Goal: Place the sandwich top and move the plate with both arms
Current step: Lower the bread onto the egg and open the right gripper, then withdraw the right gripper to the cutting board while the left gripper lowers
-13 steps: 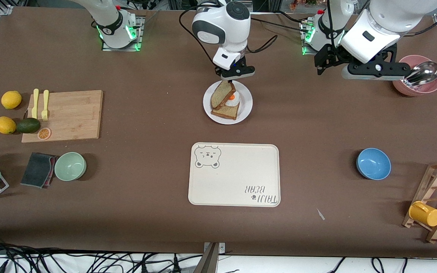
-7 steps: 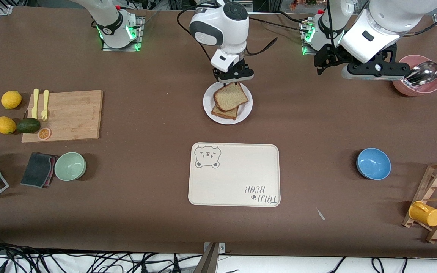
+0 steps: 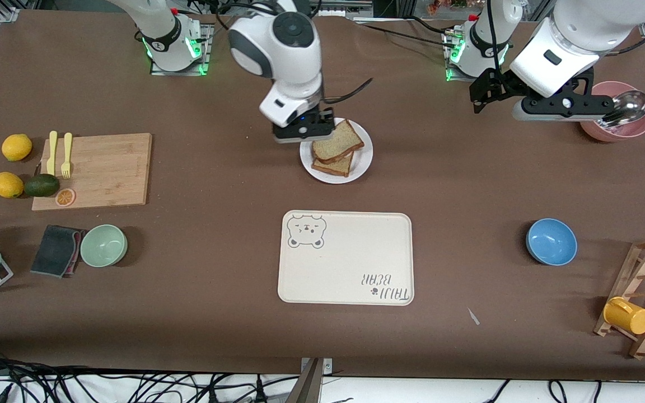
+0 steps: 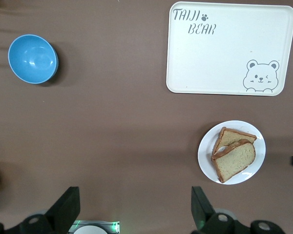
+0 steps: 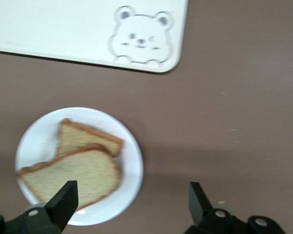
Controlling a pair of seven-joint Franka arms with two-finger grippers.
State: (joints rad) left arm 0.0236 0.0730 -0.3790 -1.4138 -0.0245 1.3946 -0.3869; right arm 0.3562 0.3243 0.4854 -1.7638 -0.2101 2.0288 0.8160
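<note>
Right claw (image 3: 304,133): mine, fingers (image 5: 63,202) spread wide with nothing between them; it hangs over the plate's edge toward the right arm's end of the table.
Left claw (image 3: 563,108): mine too, fingers (image 4: 68,208) wide apart and empty; this arm waits up over the table beside the pink bowl (image 3: 619,124).
Top slice (image 3: 338,141): lies on the lower slice (image 3: 335,165), turned a little askew so the lower one's corner shows nearer the front camera.
Plate (image 3: 363,163): on the table, farther from the front camera than the tray (image 3: 346,258), both slices on it.
Spoon (image 3: 627,107): rests across the pink bowl.
Blue bowl (image 3: 551,241): toward the left arm's end, well apart from the tray.
</note>
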